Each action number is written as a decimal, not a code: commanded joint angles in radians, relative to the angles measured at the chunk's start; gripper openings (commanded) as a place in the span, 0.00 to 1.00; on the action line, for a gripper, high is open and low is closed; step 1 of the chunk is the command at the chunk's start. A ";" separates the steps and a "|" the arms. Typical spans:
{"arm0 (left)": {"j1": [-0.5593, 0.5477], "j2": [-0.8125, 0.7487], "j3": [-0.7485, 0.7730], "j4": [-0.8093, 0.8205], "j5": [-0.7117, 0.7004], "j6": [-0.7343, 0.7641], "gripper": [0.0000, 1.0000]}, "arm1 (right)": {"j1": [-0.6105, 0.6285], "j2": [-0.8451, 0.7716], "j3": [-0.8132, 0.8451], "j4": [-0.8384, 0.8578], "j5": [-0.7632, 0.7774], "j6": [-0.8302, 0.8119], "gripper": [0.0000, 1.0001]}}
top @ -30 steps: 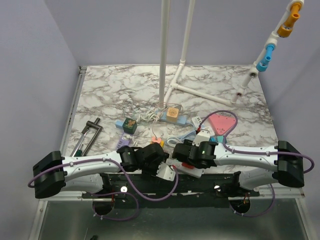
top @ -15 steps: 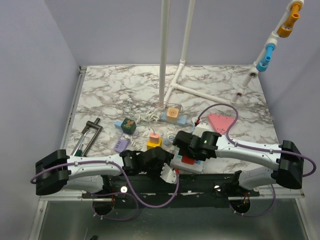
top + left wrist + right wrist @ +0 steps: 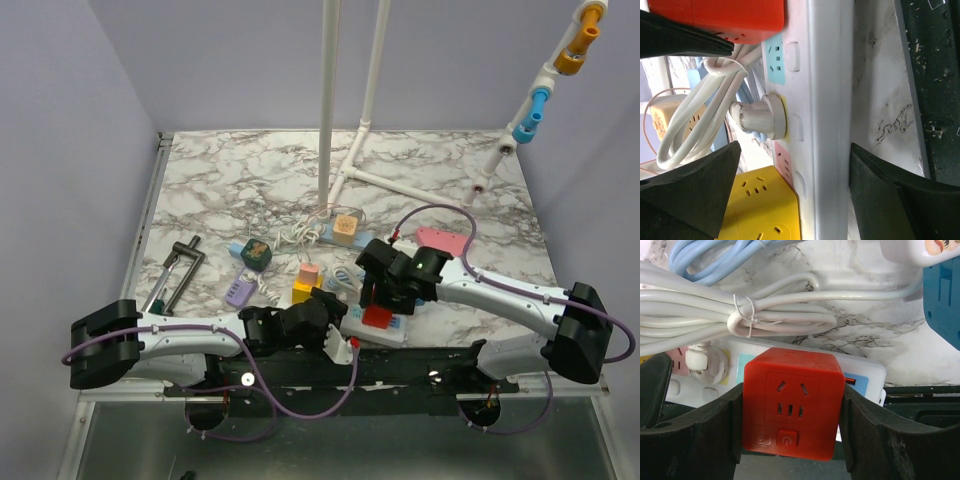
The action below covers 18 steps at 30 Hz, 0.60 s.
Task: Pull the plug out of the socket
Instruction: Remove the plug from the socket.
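My left arm [image 3: 190, 335] lies low along the near edge, reaching in toward the middle. My left gripper [image 3: 794, 146] stands wide open, with its fingers [image 3: 695, 195] well apart and closed on nothing. My right arm [image 3: 500, 290] stretches in from the other side, angled slightly away from me. My right gripper [image 3: 791, 390] pinches the red plug [image 3: 378, 318] — both pads flat against its sides.

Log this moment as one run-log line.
right hand: shut on red cube adapter | left hand: open, straddling white power strip | adapter: seated on strip
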<state>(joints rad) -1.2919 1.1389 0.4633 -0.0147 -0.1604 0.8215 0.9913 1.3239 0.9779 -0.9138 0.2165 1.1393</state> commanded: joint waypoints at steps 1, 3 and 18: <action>-0.003 0.047 0.013 0.057 -0.085 0.003 0.83 | 0.004 -0.014 0.059 0.127 -0.165 -0.052 0.33; -0.004 0.047 0.028 0.033 -0.087 -0.014 0.74 | 0.003 -0.006 0.063 0.122 -0.173 -0.056 0.33; -0.002 -0.047 0.012 -0.019 -0.116 -0.077 0.22 | -0.001 -0.017 0.043 0.122 -0.170 -0.065 0.32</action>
<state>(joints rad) -1.3113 1.1252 0.4629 -0.0692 -0.1978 0.7841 0.9630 1.3342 0.9787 -0.8810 0.1818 1.1233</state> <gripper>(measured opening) 0.430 0.696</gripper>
